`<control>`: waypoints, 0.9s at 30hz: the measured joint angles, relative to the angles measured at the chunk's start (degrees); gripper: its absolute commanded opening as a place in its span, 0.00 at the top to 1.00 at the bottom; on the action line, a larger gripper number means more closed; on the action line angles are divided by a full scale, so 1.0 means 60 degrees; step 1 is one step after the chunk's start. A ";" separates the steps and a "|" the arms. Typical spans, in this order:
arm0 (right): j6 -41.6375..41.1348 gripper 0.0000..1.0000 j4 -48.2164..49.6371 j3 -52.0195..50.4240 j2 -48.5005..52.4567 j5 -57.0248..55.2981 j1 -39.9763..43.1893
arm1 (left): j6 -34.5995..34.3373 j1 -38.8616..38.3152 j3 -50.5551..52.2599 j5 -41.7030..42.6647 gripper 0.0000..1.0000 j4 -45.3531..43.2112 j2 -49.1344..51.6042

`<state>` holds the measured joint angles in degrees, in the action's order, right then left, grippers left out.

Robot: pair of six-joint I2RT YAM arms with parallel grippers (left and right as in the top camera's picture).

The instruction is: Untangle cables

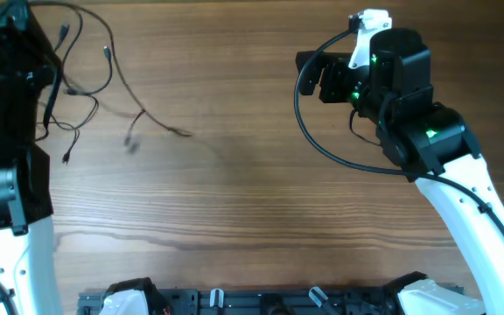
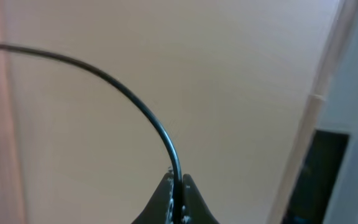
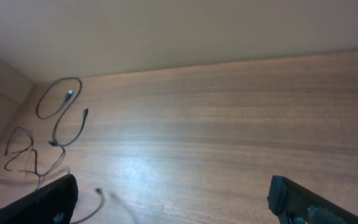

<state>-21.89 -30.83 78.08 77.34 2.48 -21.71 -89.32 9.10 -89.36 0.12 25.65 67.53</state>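
Thin black cables (image 1: 90, 66) lie in loose loops at the table's far left; one strand runs right and ends in a plug (image 1: 182, 133). They also show in the right wrist view (image 3: 61, 118). My left gripper (image 2: 178, 183) is shut on one black cable (image 2: 135, 99), which arcs up and to the left from the jaws. In the overhead view the left arm's jaws are out of frame. My right gripper (image 3: 173, 196) is open and empty, held above the table at the back right, well away from the cables (image 1: 318, 74).
The wooden table (image 1: 261, 192) spreads between the arms. A thick black robot cable (image 1: 309, 131) loops off the right arm. Black fixtures (image 1: 269, 302) sit along the front edge.
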 measured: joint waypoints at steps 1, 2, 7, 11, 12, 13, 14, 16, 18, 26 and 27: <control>0.0000 0.00 -0.0004 0.0000 0.0000 -0.0004 0.0000 | 0.0295 -0.0011 0.0000 0.0000 0.96 -0.0259 0.0007; 0.0000 0.00 -0.0007 0.0000 0.0000 0.0000 0.0000 | 0.0780 -0.0018 -0.0004 0.0004 0.96 -0.0404 0.0004; -0.0004 0.00 -0.0004 0.0000 0.0000 -0.0004 0.0000 | 0.1639 -0.0018 -0.0058 -0.0022 0.92 0.1585 0.0069; -0.0004 0.00 -0.0007 0.0000 0.0000 -0.0004 0.0000 | 0.1840 -0.0018 -0.0062 -0.0036 0.96 0.3770 0.0331; -0.0004 0.00 -0.0004 0.0000 0.0000 0.0000 0.0000 | 0.1851 -0.0018 -0.0044 0.0000 0.96 0.4120 0.0415; -0.0004 0.00 0.0000 0.0000 0.0000 0.0000 0.0000 | 0.1851 -0.0018 -0.0044 0.0055 0.96 0.4131 0.0444; -0.0004 0.00 0.0026 0.0000 0.0000 0.0000 0.0000 | 0.1847 -0.0018 -0.0044 0.0124 0.96 0.4109 0.0444; -0.0047 0.00 0.0084 0.0000 0.0000 -0.0004 0.0000 | 0.1861 -0.0018 -0.0044 0.0404 0.96 0.3738 0.0444; -0.0095 0.00 0.0117 0.0000 0.0011 0.0000 0.0000 | 0.1960 -0.0018 -0.0044 0.0772 0.96 0.3501 0.0444; -0.0248 0.00 0.0127 0.0000 0.0412 -0.0004 0.0000 | 0.6521 -0.0018 -0.0047 0.2262 0.96 0.3843 0.0444; -0.0248 0.00 0.0135 0.0000 0.0463 -0.0004 0.0000 | 0.7238 -0.0018 -0.0047 0.2382 0.96 0.4087 0.0444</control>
<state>-23.38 -30.02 78.08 80.12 2.46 -21.71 -45.89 8.99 -89.65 14.41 50.17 70.19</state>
